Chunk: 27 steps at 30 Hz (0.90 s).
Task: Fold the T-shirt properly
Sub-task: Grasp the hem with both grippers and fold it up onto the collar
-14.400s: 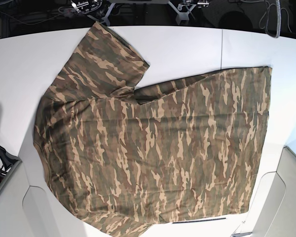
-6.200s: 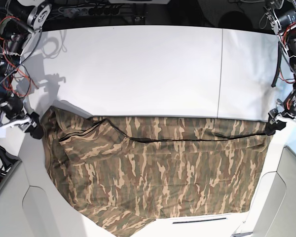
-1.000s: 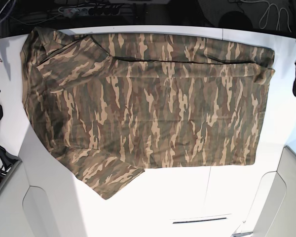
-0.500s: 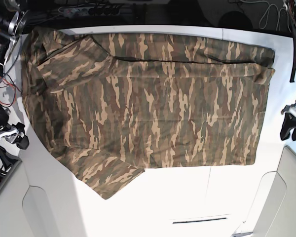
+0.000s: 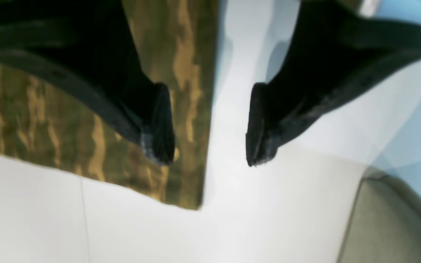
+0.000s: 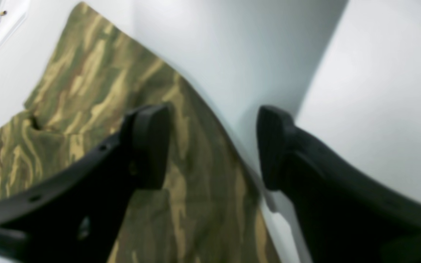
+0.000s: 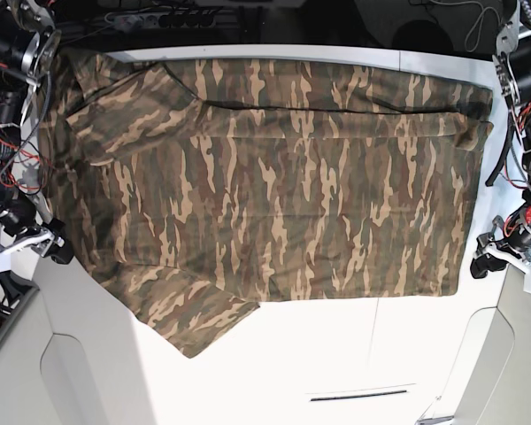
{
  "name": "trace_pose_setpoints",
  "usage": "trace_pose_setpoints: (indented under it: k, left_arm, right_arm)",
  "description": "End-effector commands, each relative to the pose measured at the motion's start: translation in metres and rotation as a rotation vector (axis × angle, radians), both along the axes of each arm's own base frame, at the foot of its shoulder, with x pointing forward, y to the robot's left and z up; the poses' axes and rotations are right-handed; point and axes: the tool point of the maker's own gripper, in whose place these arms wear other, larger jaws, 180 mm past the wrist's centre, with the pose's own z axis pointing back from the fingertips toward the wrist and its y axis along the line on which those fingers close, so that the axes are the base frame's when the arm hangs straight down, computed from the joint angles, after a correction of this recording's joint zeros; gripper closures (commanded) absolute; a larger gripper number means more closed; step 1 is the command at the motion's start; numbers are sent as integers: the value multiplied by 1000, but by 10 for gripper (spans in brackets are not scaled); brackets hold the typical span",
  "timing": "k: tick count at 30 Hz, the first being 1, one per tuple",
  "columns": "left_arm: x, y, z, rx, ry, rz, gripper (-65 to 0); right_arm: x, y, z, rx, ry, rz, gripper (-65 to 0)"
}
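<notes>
The T-shirt (image 7: 265, 186) lies spread across the table (image 7: 336, 354) with only its far edge doubled over, so most folds remain, while the left gripper (image 5: 207, 146) and right gripper (image 6: 210, 146) hover wide and empty at its near corners.

White table (image 7: 319, 354) with a thin seam; grey panels (image 7: 88, 381) along its near corners; cables (image 7: 159, 16) behind.

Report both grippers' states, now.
Left gripper: open, holding nothing, straddling the T-shirt edge.
Right gripper: open, holding nothing.
</notes>
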Motion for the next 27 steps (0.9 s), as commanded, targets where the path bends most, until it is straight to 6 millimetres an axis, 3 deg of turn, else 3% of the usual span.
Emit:
trace_pose_setpoints:
  k: [1, 4, 7, 14, 23, 26, 27]
  left_arm:
    - [12, 12, 20, -2, -54, 33, -351]
    - [10, 5, 2, -48, -16, 56, -351]
    - [12, -13, -10, -79, 5, 36, -351]
    - [19, -50, -23, -137, 8, 1, -351]
    - [21, -58, -24, -153, 4, -6, -350]
    - [21, -58, -24, -155, 1, -7, -279]
    - [21, -58, -24, -155, 1, -7, -248]
  right_arm:
    - [13, -6, 20, -2, -66, -12, -371]
    - [11, 3, 13, 16, -57, -6, -371]
    - [12, 15, 9, 39, -55, 2, -371]
    - [13, 41, -1, 71, -43, 24, -371]
    - [14, 65, -4, 112, -48, 47, -369]
    - [14, 66, -4, 113, -48, 48, -365]
    - [15, 66, -4, 113, -49, 48, -332]
